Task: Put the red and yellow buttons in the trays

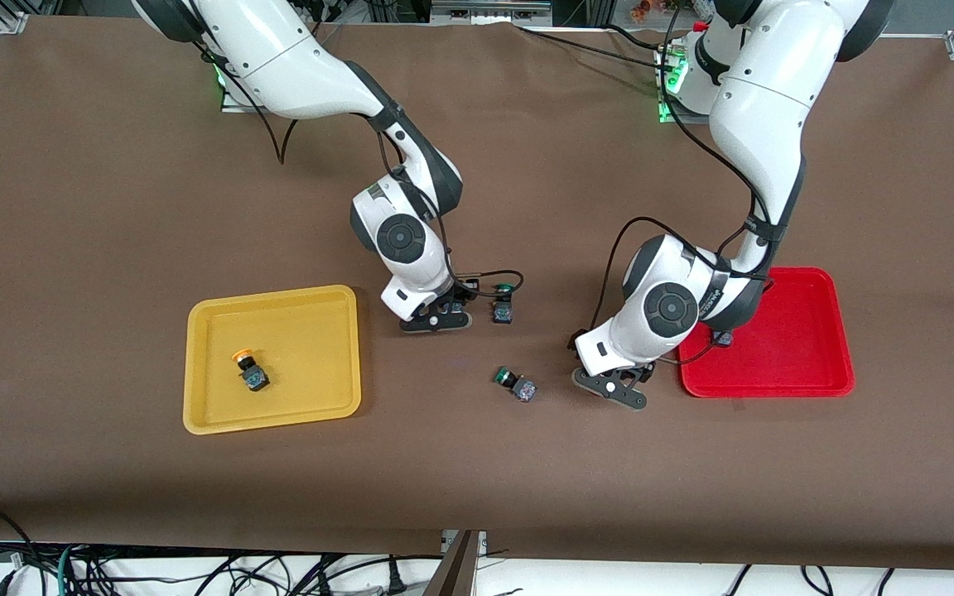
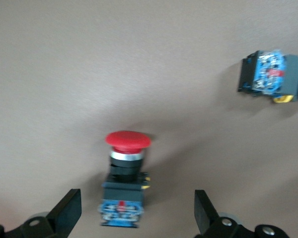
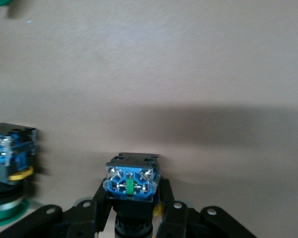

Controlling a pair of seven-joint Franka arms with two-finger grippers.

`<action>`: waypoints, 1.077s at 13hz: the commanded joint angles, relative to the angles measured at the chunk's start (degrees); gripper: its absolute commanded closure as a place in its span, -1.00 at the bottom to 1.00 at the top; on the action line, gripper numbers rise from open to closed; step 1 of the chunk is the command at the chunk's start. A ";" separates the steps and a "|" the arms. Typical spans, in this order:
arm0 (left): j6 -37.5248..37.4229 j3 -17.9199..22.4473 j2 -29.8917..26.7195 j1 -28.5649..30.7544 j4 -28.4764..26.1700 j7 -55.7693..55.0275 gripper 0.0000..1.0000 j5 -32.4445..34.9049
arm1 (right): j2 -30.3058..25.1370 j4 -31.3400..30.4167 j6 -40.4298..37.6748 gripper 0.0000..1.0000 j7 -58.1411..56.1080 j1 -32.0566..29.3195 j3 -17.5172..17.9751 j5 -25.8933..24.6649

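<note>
A: Left pincer [image 2: 134,218] hangs spread wide over a red-capped button [image 2: 125,178] lying on the brown tabletop [image 1: 113,190], near the red tray [image 1: 808,364]. Right pincer [image 3: 131,210]?

B: Clenched on a button body [image 3: 132,182] beside the yellow tray [image 1: 199,364]; cap hidden.

A: Likely light, rigid, slick plastic. Take the blocky body, not the round cap.

B: Flat matte cloth, room aplenty.

My left gripper [image 2: 134,218] has its fingers spread around a red-capped button [image 2: 124,186], bare table on either flank. One green-capped button [image 1: 515,384] lies just beside it toward the right arm's end; another [image 1: 502,308] stands just beside my right gripper [image 1: 436,319]. Between the yellow tray [image 1: 272,418] and red tray [image 1: 837,331], only these crowd the mat.
</note>
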 commanded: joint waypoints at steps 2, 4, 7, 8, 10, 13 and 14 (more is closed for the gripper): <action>5.98 0.59 2.45 -1.15 0.91 0.43 -1.00 4.61 | -5.55 4.84 -16.50 1.00 -14.99 -6.23 -2.88 0.08; 5.98 0.59 2.72 -1.06 0.74 0.53 -0.28 4.96 | -5.46 5.83 -18.30 1.00 -26.15 -11.08 -2.88 -0.62; 5.72 0.50 2.81 -0.80 0.56 0.00 0.39 4.88 | -3.62 5.13 -16.03 0.50 -35.05 -16.09 -3.58 -0.80; 5.54 0.50 2.72 -0.80 0.56 -0.18 0.48 4.88 | -3.44 3.55 -14.45 0.07 -36.12 -17.07 -3.58 -0.71; 5.28 0.59 2.11 -0.01 0.56 0.00 0.71 4.88 | -3.70 1.87 -12.85 -0.47 -34.56 -17.25 -3.58 -0.01; -3.54 1.03 -2.35 0.78 1.61 0.17 0.80 4.88 | -7.20 2.04 -15.91 -0.98 -28.76 -17.17 -3.32 0.08; -8.73 1.99 -5.60 1.48 1.18 0.52 0.78 5.22 | -9.31 2.04 -16.71 -0.98 -27.45 -16.90 -3.32 -0.10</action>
